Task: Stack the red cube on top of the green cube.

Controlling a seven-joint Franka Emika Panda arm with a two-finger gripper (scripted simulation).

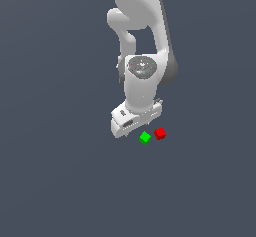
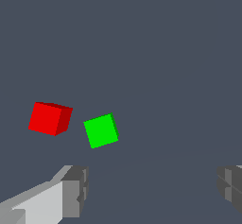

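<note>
The red cube (image 1: 160, 133) and the green cube (image 1: 145, 138) lie side by side on the flat grey floor with a small gap between them. The red one is on the exterior view's right of the green one. My white gripper (image 1: 136, 121) hangs above the floor, just beside the green cube, and the hand hides its fingers in this view. In the wrist view the red cube (image 2: 49, 118) and the green cube (image 2: 100, 131) lie beyond the fingertips. The gripper (image 2: 153, 190) is open wide and empty, and neither grey finger pad (image 2: 75, 190) touches a cube.
The plain dark grey floor (image 1: 60, 181) stretches all around the cubes. The white arm (image 1: 142, 26) rises toward the top of the exterior view. No other objects show.
</note>
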